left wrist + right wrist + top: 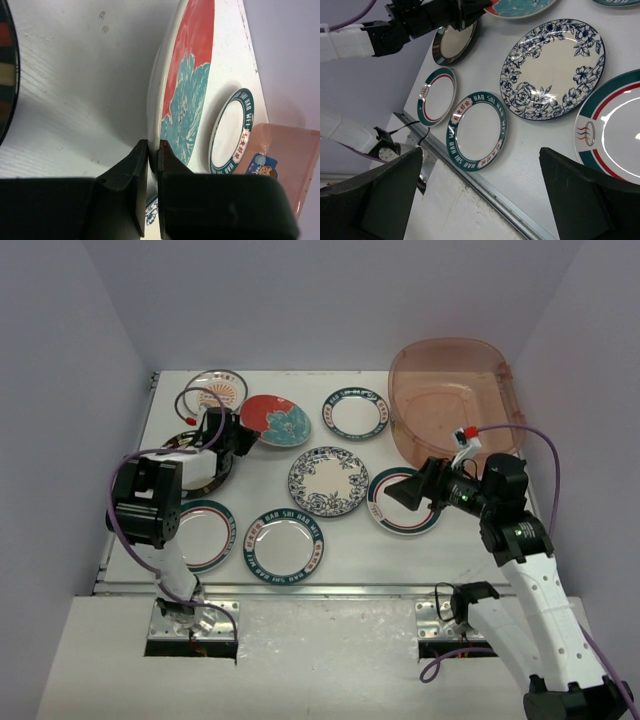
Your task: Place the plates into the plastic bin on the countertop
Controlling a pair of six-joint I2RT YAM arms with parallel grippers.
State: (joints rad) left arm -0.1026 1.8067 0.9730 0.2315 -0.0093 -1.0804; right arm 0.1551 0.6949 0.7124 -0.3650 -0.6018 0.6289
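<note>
Pinched at its rim by the left fingers, the red-teal plate is best lifted level toward the plastic bin; the right fingers are spread.

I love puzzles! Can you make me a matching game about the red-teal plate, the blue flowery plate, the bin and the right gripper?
1 red-teal plate
2 blue floral plate
3 plastic bin
4 right gripper

A far right corner
B open, over a green-rimmed plate
C rim pinched by the left gripper
D lying flat in the middle

Pairs: 1-C, 2-D, 3-A, 4-B
</note>
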